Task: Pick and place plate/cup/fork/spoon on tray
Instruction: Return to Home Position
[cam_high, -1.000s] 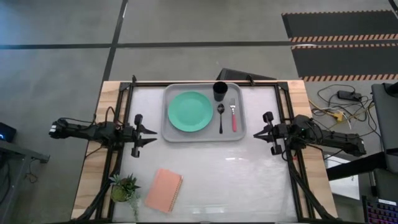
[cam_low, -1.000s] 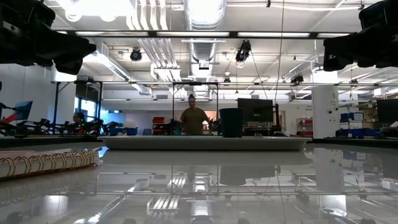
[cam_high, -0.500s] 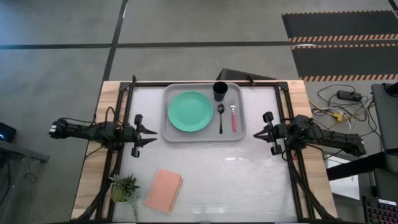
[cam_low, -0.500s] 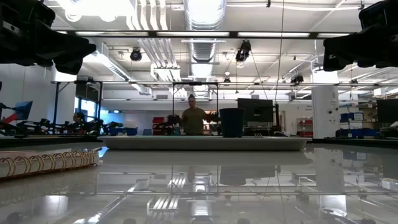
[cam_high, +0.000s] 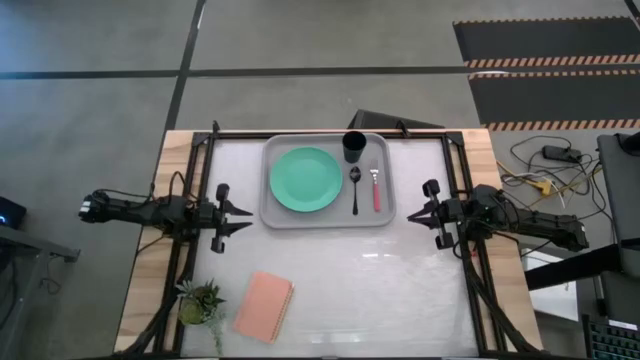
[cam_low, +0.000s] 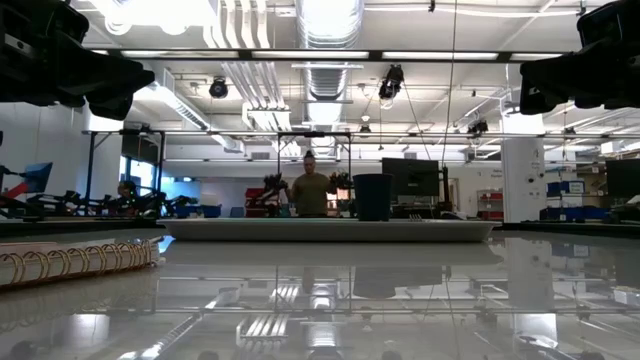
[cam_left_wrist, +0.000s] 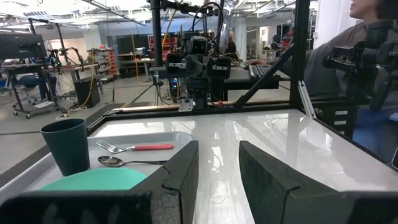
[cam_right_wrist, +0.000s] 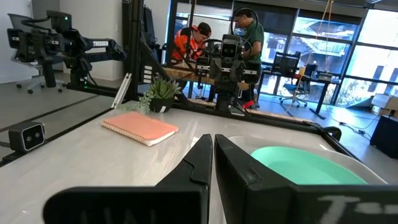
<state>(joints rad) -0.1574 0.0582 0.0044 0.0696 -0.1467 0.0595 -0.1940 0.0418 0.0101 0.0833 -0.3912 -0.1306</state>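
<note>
We see the spoon (cam_high: 354, 189) and fork (cam_high: 376, 187) lying parallel on the tray (cam_high: 328, 217), bowl and tines toward the cup (cam_high: 354, 147), beside the plate (cam_high: 305, 179). The tray sits between the left gripper (cam_high: 244, 219), fingers parted, and the right gripper (cam_high: 414, 217), fingers nearly together. A pink pad (cam_high: 264, 306) and a plant (cam_high: 199, 300) lie close together.

The left gripper (cam_left_wrist: 216, 165) holds its fingers apart. On the tray (cam_left_wrist: 163, 137), the cup (cam_left_wrist: 66, 146), fork (cam_left_wrist: 134, 147), spoon (cam_left_wrist: 127, 162) and plate (cam_left_wrist: 93, 181) rest.

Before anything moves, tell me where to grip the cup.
Grip the cup by its rim, coming straight down from above: it stands upright and open-topped in the tray's far corner, with the plate and spoon close beside it.
</note>
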